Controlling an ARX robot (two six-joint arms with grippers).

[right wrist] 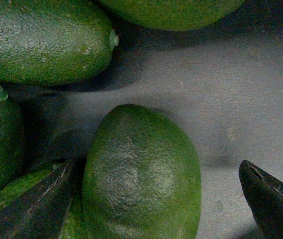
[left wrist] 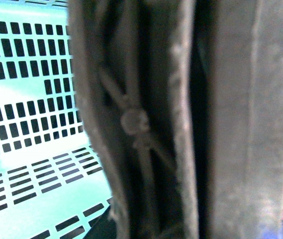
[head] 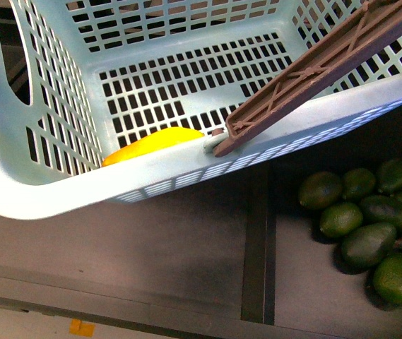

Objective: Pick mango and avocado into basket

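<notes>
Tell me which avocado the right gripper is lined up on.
The avocado framed by the open right gripper; the other avocados lie outside its fingers.

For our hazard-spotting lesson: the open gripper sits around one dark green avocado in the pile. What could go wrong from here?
1. One finger of the right gripper lies against a neighbouring avocado, so closing on the dark green, egg-shaped avocado might pinch or push both.
2. The light teal slotted plastic basket looks tilted; the smooth yellow mango inside might roll.
</notes>
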